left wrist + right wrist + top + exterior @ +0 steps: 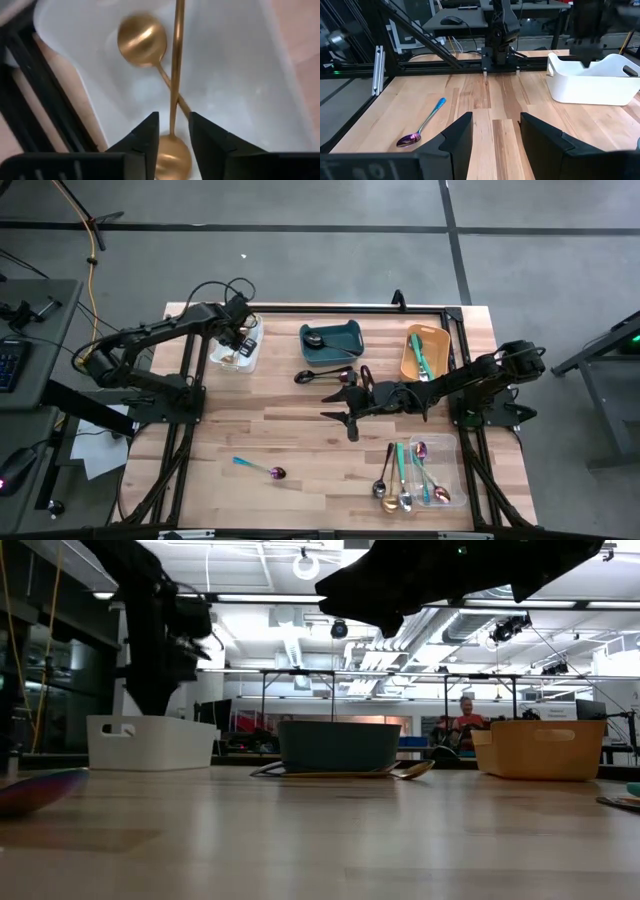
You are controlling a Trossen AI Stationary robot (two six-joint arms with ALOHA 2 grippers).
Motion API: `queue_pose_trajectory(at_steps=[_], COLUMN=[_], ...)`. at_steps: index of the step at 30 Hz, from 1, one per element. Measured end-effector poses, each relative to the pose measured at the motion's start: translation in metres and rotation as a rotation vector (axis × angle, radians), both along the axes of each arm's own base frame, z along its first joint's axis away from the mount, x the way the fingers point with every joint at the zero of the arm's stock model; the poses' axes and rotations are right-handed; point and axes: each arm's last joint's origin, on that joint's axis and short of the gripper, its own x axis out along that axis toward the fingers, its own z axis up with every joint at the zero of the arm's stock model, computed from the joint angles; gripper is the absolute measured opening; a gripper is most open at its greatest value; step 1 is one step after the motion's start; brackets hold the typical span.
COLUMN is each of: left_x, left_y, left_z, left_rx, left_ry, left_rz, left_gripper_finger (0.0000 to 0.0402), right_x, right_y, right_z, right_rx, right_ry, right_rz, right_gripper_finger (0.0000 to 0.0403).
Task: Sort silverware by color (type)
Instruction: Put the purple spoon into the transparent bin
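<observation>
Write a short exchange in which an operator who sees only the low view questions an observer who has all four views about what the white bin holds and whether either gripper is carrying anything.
Operator: From table height I see only the white bin's side. What is inside it?
Observer: Two gold spoons lie crossed on the floor of the white bin.
Operator: Is either gripper carrying anything?
Observer: Neither. The left gripper hangs open over that bin, with one spoon's handle running between its fingers and a gap on both sides. The right gripper is open and empty above the middle of the table.
</observation>
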Motion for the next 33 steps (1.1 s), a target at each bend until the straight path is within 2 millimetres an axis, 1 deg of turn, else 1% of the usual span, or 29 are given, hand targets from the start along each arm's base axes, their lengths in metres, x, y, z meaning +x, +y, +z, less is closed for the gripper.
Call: queue_pose_trajectory(at_steps=[1,4,6,9,10,12,14,17,21,23,25,27,33], left_x=[0.000,0.000,-0.001,-0.003,-0.004,-0.006,-0.007,-0.011,-0.012,-0.011,-0.010,-0.008,-0.003], left_y=[0.000,0.000,-0.006,-0.024,-0.032,-0.051,-0.071,-0.097,-0.122,-0.133,-0.143,-0.155,-0.195], left_z=[0.008,0.041,0.065,0.092,0.098,0.103,0.100,0.085,0.051,0.035,0.021,0.016,0.014], left_rx=[0.014,0.088,0.149,0.250,0.282,0.336,0.367,0.382,0.378,0.340,0.273,0.205,0.081], left_ry=[-0.011,-0.081,-0.194,-0.433,-0.512,-0.664,-0.799,-0.958,-1.107,-1.175,-1.203,-1.214,-1.214], left_rz=[-0.009,-0.024,-0.038,-0.115,-0.157,-0.249,-0.353,-0.507,-0.649,-0.692,-0.733,-0.796,-1.004], left_gripper_finger=[0.0105,0.0116,0.0120,0.0121,0.0121,0.0120,0.0120,0.0120,0.0120,0.0120,0.0120,0.0120,0.0120], right_x=[0.000,0.000,0.000,0.000,0.000,0.000,0.000,0.000,0.000,0.000,0.000,0.000,0.000], right_y=[0.000,0.000,0.000,0.000,0.000,0.000,0.000,0.000,0.000,0.000,0.000,0.000,0.000], right_z=[0.000,0.000,0.000,0.000,0.000,0.000,0.000,0.000,0.000,0.000,0.000,0.000,0.000], right_rx=[0.000,-0.001,-0.007,-0.010,-0.011,-0.011,-0.011,-0.010,-0.009,-0.010,-0.023,-0.027,-0.030], right_ry=[0.001,0.001,0.000,0.000,0.000,0.000,0.000,0.002,0.001,0.001,0.001,0.001,0.001], right_rz=[0.000,0.000,0.001,0.002,0.002,0.002,0.002,0.002,0.002,0.002,0.004,0.005,0.006], right_gripper_finger=[0.0158,0.0158,0.0158,0.0158,0.0158,0.0158,0.0158,0.0158,0.0158,0.0158,0.0158,0.0158,0.0158])
